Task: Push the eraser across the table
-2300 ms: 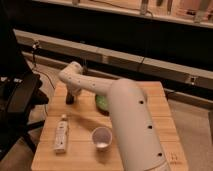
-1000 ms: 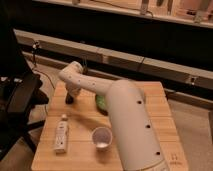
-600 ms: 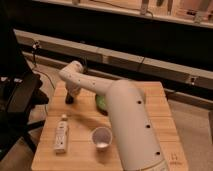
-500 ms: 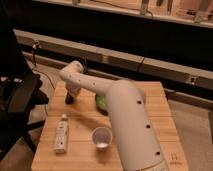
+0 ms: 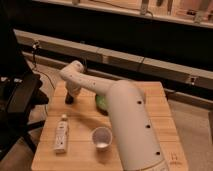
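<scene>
The table [image 5: 160,107] is small and square with a light wooden plank top. My white arm reaches from the lower right across it to the far left corner. The gripper [image 5: 70,95] points down at the tabletop there. A small dark block, the eraser [image 5: 68,101], shows right under the gripper's tip on the table. I cannot tell whether the gripper touches it or holds it.
A white cup [image 5: 102,137] stands at the front middle. A white bottle with a cap lies at the front left. A green object [image 5: 101,103] lies half hidden behind my arm. A black chair [image 5: 20,100] stands left of the table.
</scene>
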You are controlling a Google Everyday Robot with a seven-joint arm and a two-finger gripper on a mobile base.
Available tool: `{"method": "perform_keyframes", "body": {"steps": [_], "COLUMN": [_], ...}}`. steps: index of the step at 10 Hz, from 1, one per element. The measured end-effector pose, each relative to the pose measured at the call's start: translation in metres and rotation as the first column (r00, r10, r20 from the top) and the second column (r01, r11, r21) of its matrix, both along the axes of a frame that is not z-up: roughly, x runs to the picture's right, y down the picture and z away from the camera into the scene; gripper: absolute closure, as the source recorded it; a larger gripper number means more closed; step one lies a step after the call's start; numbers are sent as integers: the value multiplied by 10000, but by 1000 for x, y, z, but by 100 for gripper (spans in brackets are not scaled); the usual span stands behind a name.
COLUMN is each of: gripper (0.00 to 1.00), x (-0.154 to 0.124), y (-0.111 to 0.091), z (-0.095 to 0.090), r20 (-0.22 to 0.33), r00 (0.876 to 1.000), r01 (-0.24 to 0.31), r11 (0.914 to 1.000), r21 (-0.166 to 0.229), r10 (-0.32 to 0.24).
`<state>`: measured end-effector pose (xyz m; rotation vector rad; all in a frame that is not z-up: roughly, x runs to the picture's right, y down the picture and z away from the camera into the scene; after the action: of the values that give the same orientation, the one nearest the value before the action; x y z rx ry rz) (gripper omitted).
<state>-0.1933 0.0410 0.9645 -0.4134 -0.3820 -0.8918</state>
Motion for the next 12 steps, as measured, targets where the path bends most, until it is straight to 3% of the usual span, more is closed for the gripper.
{"method": "perform_keyframes", "body": {"steps": [4,8,12], "gripper": [94,94,94], "x": [0,-16,-33], "y": [2,-7,-13], "z": [8,8,17], "r20": [-48,353,792], "r00": [10000,9992,9961], "r01": [-48,167,345], "r11": [10000,9987,9971], "r21": [34,486,673], "r10": [48,-185,-398]}}
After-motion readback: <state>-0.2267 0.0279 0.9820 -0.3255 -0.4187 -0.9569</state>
